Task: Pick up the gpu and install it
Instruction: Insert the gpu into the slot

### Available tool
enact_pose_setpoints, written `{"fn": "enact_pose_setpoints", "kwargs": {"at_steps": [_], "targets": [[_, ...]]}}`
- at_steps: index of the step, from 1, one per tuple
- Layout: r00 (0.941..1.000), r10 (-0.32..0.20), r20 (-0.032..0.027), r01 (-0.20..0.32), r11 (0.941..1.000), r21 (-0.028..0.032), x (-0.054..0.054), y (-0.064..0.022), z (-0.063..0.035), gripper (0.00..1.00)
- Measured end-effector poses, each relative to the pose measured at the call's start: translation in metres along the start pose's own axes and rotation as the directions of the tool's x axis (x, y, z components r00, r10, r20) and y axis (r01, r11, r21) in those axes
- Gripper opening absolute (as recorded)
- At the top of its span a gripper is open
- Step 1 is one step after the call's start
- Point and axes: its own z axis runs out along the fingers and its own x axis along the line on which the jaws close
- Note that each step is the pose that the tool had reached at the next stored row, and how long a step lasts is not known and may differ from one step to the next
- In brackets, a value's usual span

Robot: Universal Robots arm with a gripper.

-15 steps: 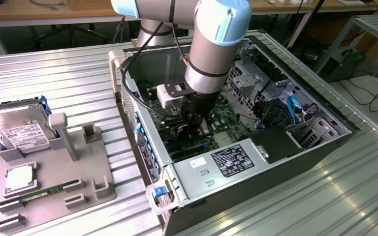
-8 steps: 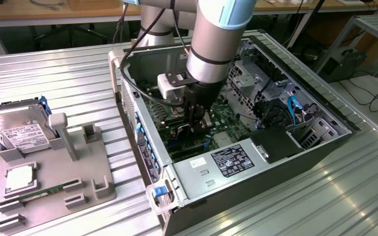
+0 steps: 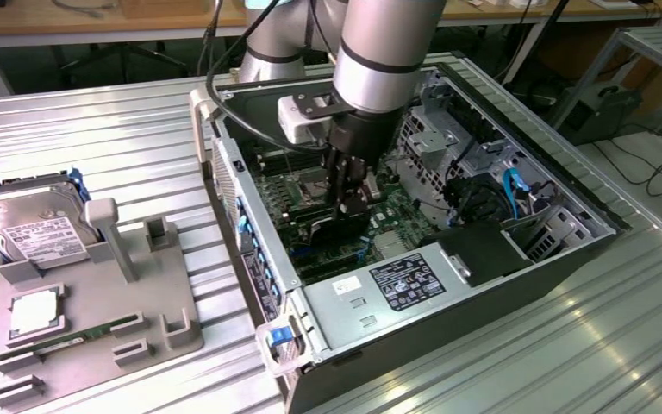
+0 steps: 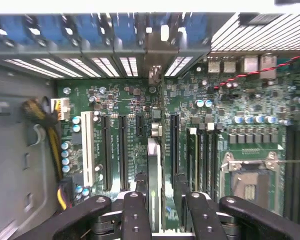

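The claw (image 4: 154, 210) is part open around the gpu (image 4: 153, 170), one black finger (image 4: 135, 215) on each flat side, and the card is seen edge-on, running straight away from the wrist camera toward the rear slot covers (image 4: 115, 65). In the wrist view the gpu's thin edge stands upright over the motherboard (image 4: 225, 115), in line with a gap between the long black slots (image 4: 121, 150); whether it has seated in a slot cannot be told. A white slot (image 4: 86, 147) lies further to one side, with a yellow cable bundle (image 4: 50, 135) beyond it, and the bare CPU socket (image 4: 250, 180) sits on the other side.

In the exterior view the claw (image 3: 351, 203) reaches down into the open PC case (image 3: 561, 259), with the dark gpu (image 3: 337, 231) below it, just above the board. The power supply (image 3: 406, 280) with its black label lies near the case's near end. Well apart, at the exterior view's left, a grey tray (image 3: 182, 336) on the ribbed metal table (image 3: 113, 138) holds a hard drive (image 3: 32, 228), a silver chip (image 3: 34, 312) and a memory stick (image 3: 72, 336).
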Motion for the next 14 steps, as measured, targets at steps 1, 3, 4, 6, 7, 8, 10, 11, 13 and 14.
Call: {"fn": "enact_pose_setpoints", "kwargs": {"at_steps": [1, 3, 4, 6, 7, 8, 10, 11, 13, 14], "targets": [[1.0000, 0.000, -0.0005, 0.000, 1.0000, 0.0005, -0.0001, 0.0000, -0.0029, 0.35], [1.0000, 0.000, -0.0002, 0.000, 1.0000, 0.0007, -0.0001, 0.0000, -0.0030, 0.34], [1.0000, 0.000, -0.0001, 0.000, 1.0000, 0.0007, -0.0001, 0.0000, -0.0030, 0.27], [1.0000, 0.000, -0.0002, 0.000, 1.0000, 0.0007, -0.0001, 0.0000, -0.0030, 0.21], [1.0000, 0.000, -0.0002, 0.000, 1.0000, 0.0007, -0.0001, 0.0000, -0.0030, 0.21], [1.0000, 0.000, -0.0003, 0.000, 1.0000, 0.0007, -0.0001, 0.0000, -0.0030, 0.15], [1.0000, 0.000, -0.0002, 0.000, 1.0000, 0.0007, -0.0001, 0.0000, -0.0030, 0.11], [1.0000, 0.000, -0.0003, 0.000, 1.0000, 0.0007, -0.0001, 0.0000, -0.0030, 0.11], [1.0000, 0.000, -0.0002, 0.000, 1.0000, 0.0007, -0.0001, 0.0000, -0.0030, 0.11], [1.0000, 0.000, -0.0002, 0.000, 1.0000, 0.0007, -0.0001, 0.0000, -0.0030, 0.11]]}}
